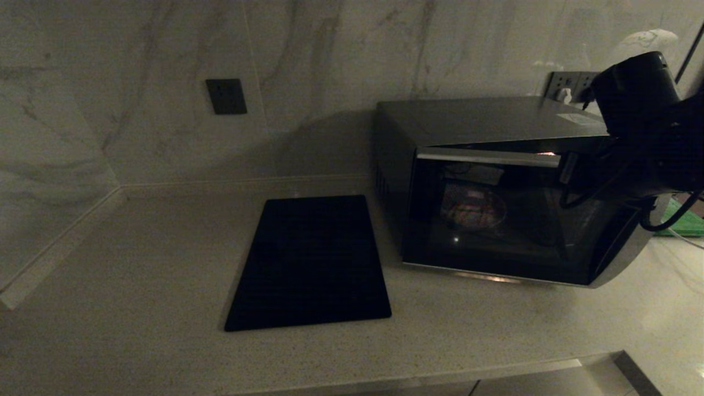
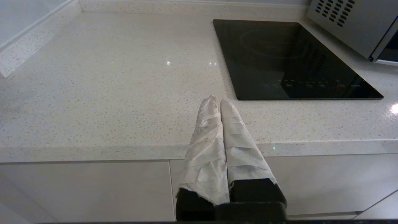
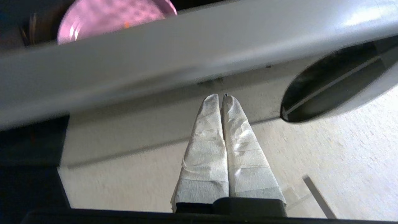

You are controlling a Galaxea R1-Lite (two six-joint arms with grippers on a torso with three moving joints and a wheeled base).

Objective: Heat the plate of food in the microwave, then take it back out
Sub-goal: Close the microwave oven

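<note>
The microwave (image 1: pixel 495 126) stands at the right of the counter, and its black glass door (image 1: pixel 511 231) looks swung out a little at the right, under the silver handle bar (image 1: pixel 489 157). The plate of food (image 1: pixel 473 210) sits inside, dim behind the glass. My right arm (image 1: pixel 643 121) hangs by the microwave's upper right corner, its fingers hidden there. In the right wrist view my right gripper (image 3: pixel 220 97) is shut and empty just below the silver bar (image 3: pixel 186 59), with the pink plate (image 3: pixel 115 15) beyond it. My left gripper (image 2: pixel 216 100) is shut and empty, parked over the counter's front edge.
A flat black slab (image 1: pixel 311 264) lies in the counter left of the microwave, also near the left gripper as the black slab (image 2: pixel 292 59). A green board (image 1: pixel 685 220) shows behind the right arm. Marble walls close the back and left; wall sockets (image 1: pixel 572 85) sit behind the microwave.
</note>
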